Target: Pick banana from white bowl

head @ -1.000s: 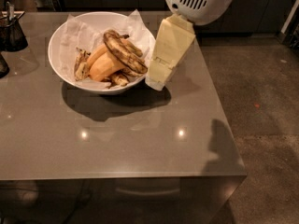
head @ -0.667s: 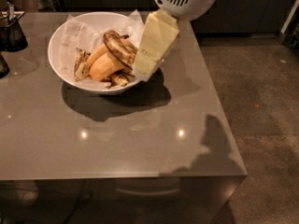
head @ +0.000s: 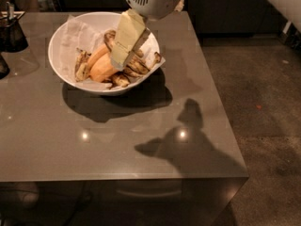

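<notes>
The white bowl (head: 63, 41) stands on the grey table at the back left, lined with crumpled white paper. In it lies the banana (head: 136, 64), long and streaked dark brown. My gripper covers most of it, and only its ends show. A pale-orange rounded fruit (head: 101, 66) lies just left of it, and a smaller brown-spotted banana (head: 81, 65) lies further left. My gripper (head: 120, 60) is pale yellow under a white wrist. It hangs tilted down over the bowl's middle, with its tip at the banana and the orange fruit.
A dark container (head: 11, 29) stands at the table's back left corner, with another dark object (head: 2, 67) at the left edge. The table's right edge (head: 221, 102) drops to a dark floor. The arm's shadow lies on the front right of the table.
My gripper has moved left, from beside the bowl's right rim to over the bowl's middle, and now covers the banana. The view has not shifted.
</notes>
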`<state>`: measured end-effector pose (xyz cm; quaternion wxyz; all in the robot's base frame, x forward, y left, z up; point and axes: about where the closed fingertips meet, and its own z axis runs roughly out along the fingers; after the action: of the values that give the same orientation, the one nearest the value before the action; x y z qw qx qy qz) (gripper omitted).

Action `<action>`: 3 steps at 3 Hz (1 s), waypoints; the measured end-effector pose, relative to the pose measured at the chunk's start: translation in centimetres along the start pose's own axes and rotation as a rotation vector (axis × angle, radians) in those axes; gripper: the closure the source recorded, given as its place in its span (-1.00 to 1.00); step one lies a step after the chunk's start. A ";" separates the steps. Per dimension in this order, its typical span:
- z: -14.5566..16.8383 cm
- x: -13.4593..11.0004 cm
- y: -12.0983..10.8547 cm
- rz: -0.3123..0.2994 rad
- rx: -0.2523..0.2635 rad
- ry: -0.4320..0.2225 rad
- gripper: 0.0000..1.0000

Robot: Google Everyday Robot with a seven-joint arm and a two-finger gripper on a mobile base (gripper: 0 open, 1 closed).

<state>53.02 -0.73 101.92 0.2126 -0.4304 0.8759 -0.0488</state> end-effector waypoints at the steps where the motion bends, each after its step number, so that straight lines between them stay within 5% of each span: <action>1: -0.3 -0.3 0.1 -0.004 0.003 -0.015 -1.00; 3: 0.1 -4.1 1.0 0.017 -0.031 -0.093 -1.00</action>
<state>54.52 3.13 102.94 0.2468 -0.4282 0.8692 -0.0134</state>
